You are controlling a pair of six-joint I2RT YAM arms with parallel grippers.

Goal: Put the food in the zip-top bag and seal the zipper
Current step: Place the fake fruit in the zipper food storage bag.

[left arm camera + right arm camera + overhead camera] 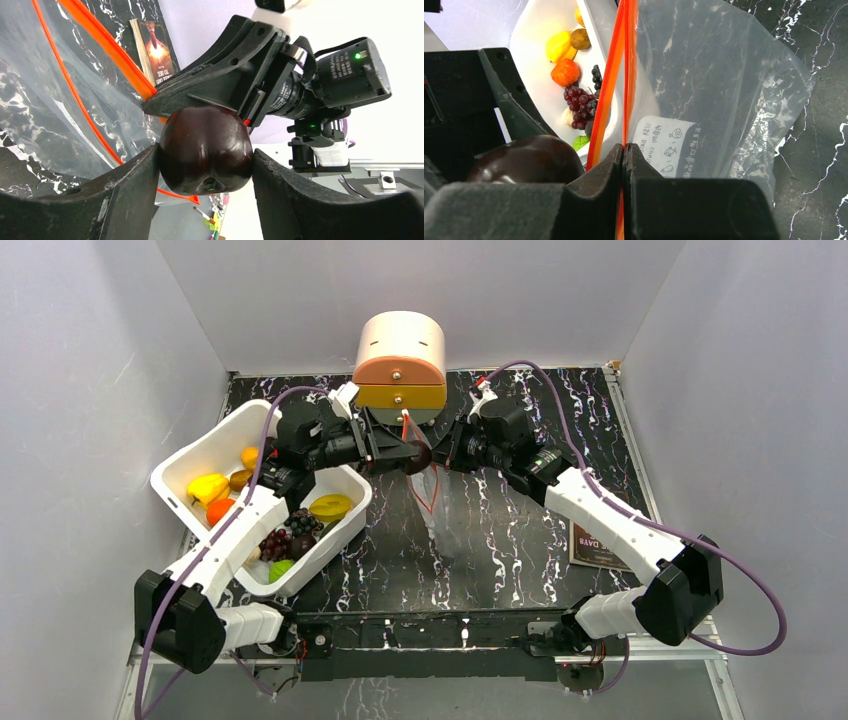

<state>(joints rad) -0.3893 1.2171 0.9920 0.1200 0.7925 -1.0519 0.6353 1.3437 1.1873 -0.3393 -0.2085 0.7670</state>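
My left gripper (pixel 205 161) is shut on a dark purple-brown round fruit (pixel 205 150), one piece of the food, held in the air at the table's centre back (pixel 421 456). Facing it from the right, my right gripper (pixel 624 150) is shut on the red-orange zipper (pixel 626 75) of the zip-top bag (pixel 724 90). The clear bag hangs down from that grip to the table (pixel 450 515). The fruit (pixel 529 160) sits right over the bag's open mouth. More food, grapes (pixel 581 105) and yellow and orange pieces, lies in the white tub (pixel 200 455).
A peach-coloured domed box with drawers (pixel 400 360) stands at the back centre, right behind both grippers. A dark booklet (pixel 595 545) lies on the marble table at the right, beside the right arm. White walls close in on three sides.
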